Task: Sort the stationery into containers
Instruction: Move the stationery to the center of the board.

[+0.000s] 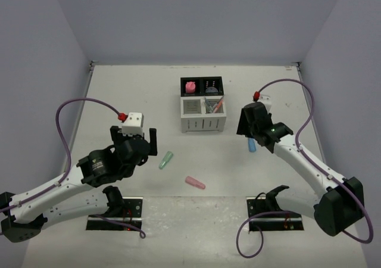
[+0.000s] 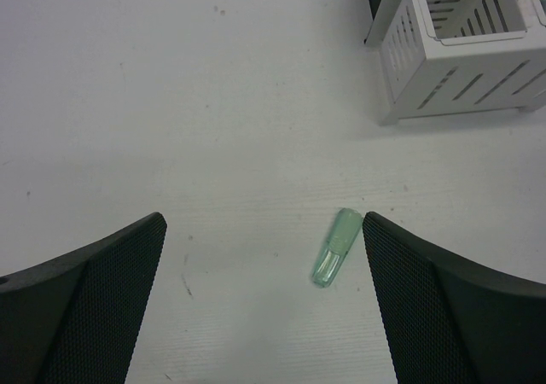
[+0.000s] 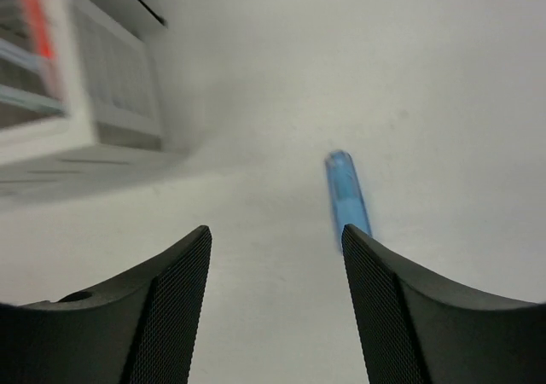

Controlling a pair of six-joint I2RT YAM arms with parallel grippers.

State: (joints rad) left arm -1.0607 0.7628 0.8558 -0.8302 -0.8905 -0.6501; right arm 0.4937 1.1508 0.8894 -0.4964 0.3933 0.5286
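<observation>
Jaws wide on L gripper (image 2: 263,230), green marker (image 2: 334,247) lying below them. R gripper (image 3: 275,235) spread too; I see blue marker (image 3: 348,198) alongside.

White table (image 1: 137,95) with faint scuff marks, enclosed by pale lilac walls (image 1: 196,18) on three sides

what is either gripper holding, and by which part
Nothing is held. The left gripper is open over the green marker, the right gripper open by the blue marker; both markers lie loose on the table.
</observation>
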